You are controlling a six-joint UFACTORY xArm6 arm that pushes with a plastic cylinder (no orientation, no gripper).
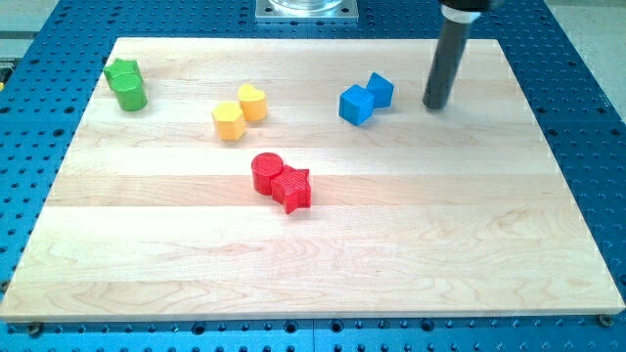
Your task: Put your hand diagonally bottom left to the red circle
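Observation:
The red circle (265,172) is a short red cylinder near the middle of the wooden board (323,264). A red star block (293,188) touches it on its lower right side. My tip (436,105) is the lower end of a dark rod that comes down from the view's top right. It rests on the board far up and to the right of the red circle, just right of the blue blocks, touching none of them.
Two blue blocks (365,99) touch each other at upper middle right. A yellow heart (252,101) and a yellow hexagon-like block (228,121) touch at upper middle left. Two green blocks (126,85) sit at the upper left corner. A blue perforated table (587,117) surrounds the board.

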